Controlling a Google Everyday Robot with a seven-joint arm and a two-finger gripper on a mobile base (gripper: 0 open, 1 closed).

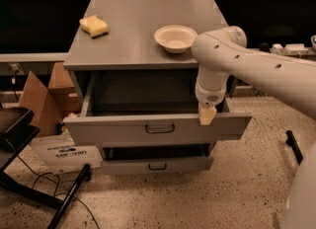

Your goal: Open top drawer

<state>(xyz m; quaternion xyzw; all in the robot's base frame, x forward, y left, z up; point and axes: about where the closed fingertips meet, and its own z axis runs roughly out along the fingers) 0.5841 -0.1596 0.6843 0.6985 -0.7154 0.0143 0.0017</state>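
Observation:
The top drawer (123, 132) is a wide grey metal drawer with a small black loop handle (159, 129) at its centre. It stands pulled well out of the grey cabinet (138, 50), and its dark inside shows behind the front. My gripper (207, 115) hangs from the white arm (256, 70). It sits at the top edge of the drawer front, to the right of the handle. A narrower grey drawer (157, 165) below stands slightly out.
A white bowl (176, 38) and a yellow sponge (94, 25) lie on the cabinet top. A cardboard box (39, 99), a white printed box (64, 153) and a black stand with cables (19, 139) are on the floor at the left.

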